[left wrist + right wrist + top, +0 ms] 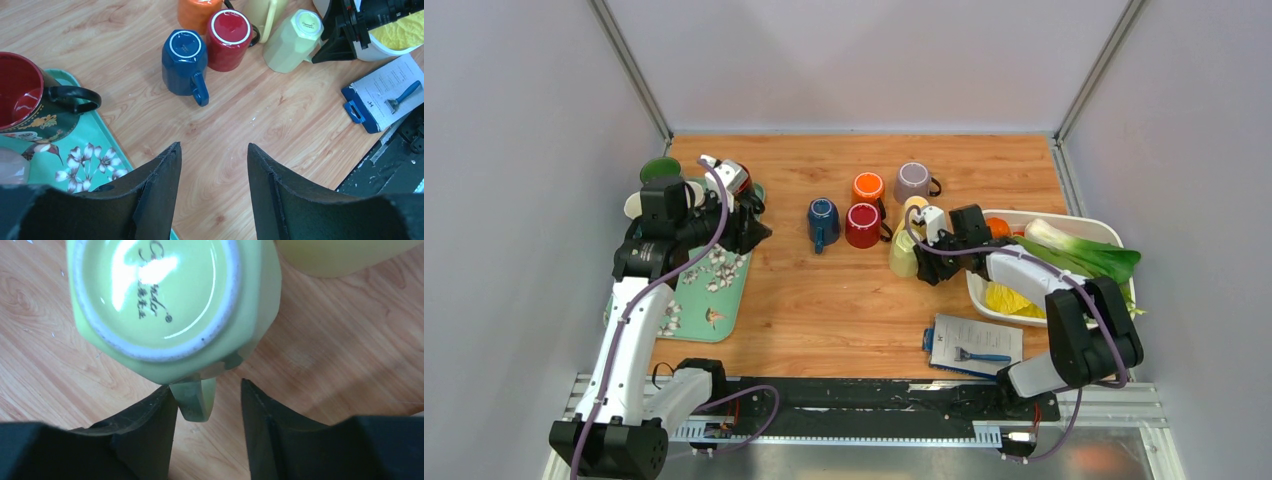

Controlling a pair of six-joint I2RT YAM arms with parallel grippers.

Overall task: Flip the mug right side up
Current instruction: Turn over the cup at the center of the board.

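Note:
A pale green mug [904,253] stands upside down on the wooden table, base up; it also shows in the left wrist view [295,40] and fills the right wrist view [170,305]. Its handle [197,400] points toward my right gripper [206,386], which is open with the handle between its fingers, close against the left finger. In the top view the right gripper [929,264] sits just right of the mug. My left gripper [212,146] is open and empty above bare table beside the teal tray, at the left in the top view [759,235].
Blue [822,222], red [862,225], orange [868,187] and purple [913,181] mugs stand upside down behind the green one. A white tub [1074,225] of vegetables sits right. A card with a blue tool [974,345] lies near front. A teal tray [724,300] holds a dark mug [25,100].

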